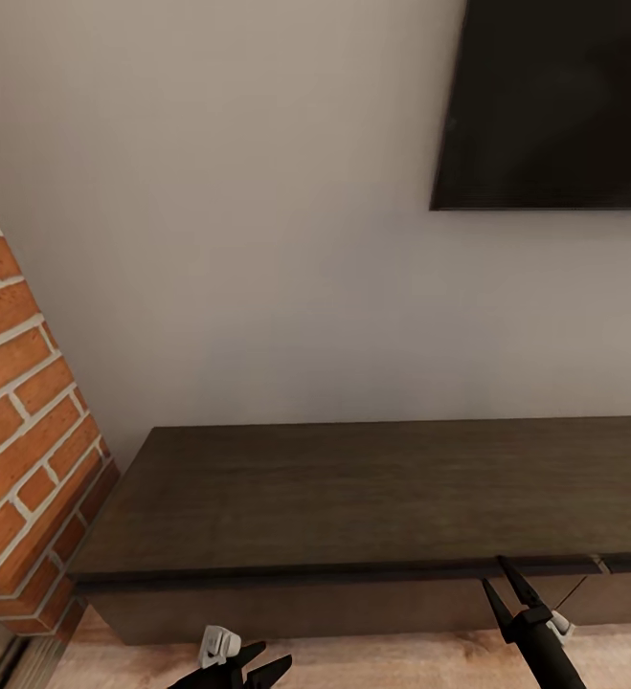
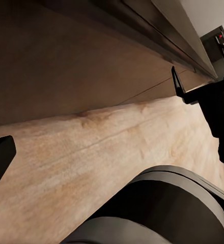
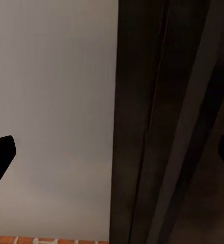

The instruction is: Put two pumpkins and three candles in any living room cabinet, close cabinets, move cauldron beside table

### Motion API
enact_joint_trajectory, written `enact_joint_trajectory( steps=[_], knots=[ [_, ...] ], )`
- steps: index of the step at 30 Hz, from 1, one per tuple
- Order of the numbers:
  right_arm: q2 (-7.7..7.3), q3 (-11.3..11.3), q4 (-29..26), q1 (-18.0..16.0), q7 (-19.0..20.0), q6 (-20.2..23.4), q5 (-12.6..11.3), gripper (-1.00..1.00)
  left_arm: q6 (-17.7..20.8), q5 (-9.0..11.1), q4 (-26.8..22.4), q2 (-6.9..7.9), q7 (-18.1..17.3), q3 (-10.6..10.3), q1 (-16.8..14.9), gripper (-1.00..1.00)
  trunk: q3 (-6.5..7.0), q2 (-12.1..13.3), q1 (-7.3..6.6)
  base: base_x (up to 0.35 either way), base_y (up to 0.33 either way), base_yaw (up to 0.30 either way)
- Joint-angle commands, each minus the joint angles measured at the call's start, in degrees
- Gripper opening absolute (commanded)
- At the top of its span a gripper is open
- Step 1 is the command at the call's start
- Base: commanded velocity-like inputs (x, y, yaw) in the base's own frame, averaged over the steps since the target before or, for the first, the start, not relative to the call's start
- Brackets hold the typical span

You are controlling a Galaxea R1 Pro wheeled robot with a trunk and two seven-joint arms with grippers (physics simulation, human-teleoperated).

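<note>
Head view: low dark cabinet (image 1: 372, 498) against the pale wall, brick chimney (image 1: 18, 431) at its left end, black TV (image 1: 554, 100) above right; no legible writing or labels. Right gripper (image 1: 500, 572) spread at the cabinet's front top edge. Left gripper (image 1: 267, 662) low over plank floor (image 2: 91, 162), fingers parted.

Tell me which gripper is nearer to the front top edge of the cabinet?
Right. The right gripper has its open fingertips at the cabinet's front top edge. The left gripper sits lower, near the floor, in front of the cabinet's base.
</note>
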Motion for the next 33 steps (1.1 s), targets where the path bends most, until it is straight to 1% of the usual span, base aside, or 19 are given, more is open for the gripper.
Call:
enact_joint_trajectory(
  steps=[1, 11, 18, 21, 24, 27, 31, 33],
  knots=[
    [-0.01, 0.0, 0.0, 0.0, 0.1, 0.5, -0.2, 1.00, 0.5, 0.6, 0.0, 0.04, -0.1, -0.1, 0.0, 1.00, -0.27, 0.0, 0.01, 0.002, 0.000, 0.000],
    [-0.01, 0.0, 0.0, 0.0, 0.1, 0.5, -0.2, 1.00, 0.5, 0.6, 0.0, 0.04, -0.2, -0.1, 0.0, 1.00, -0.27, 0.0, 0.01, 0.000, 0.000, 0.000],
    [-0.08, 0.0, 0.0, -0.1, -0.4, 0.6, -0.2, 1.00, 0.5, 0.7, 0.1, 0.04, 0.0, -0.1, 0.0, 1.00, -1.82, -0.1, 0.19, 0.000, 0.000, 0.000],
    [-0.53, 0.0, 0.1, -0.1, -2.6, 0.6, -0.2, 1.00, 0.5, 0.7, 0.1, 0.04, -0.1, -0.1, 0.0, 1.00, -1.82, -0.1, 0.19, 0.000, 0.000, 0.000],
    [-0.69, 0.0, 0.1, -0.1, -3.6, 0.6, -0.3, 1.00, 0.5, 0.7, 0.1, 0.04, -0.1, -0.1, 0.0, 1.00, -1.82, -0.1, 0.19, 0.000, 0.000, 0.000],
    [-0.75, 0.0, 0.1, -0.1, -4.1, 0.6, -0.3, 1.00, 0.5, 0.7, 0.1, 0.04, -0.1, -0.1, 0.0, 1.00, -1.82, -0.1, 0.19, 0.000, 0.000, 0.000],
    [-0.78, 0.0, 0.1, -0.1, -4.3, 0.6, -0.3, 1.00, 0.5, 0.7, 0.1, 0.04, -0.1, -0.1, 0.0, 1.00, -2.71, -0.2, 0.30, 0.000, 0.000, 0.000],
    [-0.79, 0.0, 0.1, -0.1, -4.3, 0.6, -0.3, 1.00, 0.5, 0.7, 0.1, 0.04, -0.1, -0.1, 0.0, 1.00, -2.71, -0.2, 0.30, 0.000, 0.000, 0.000]
  ],
)
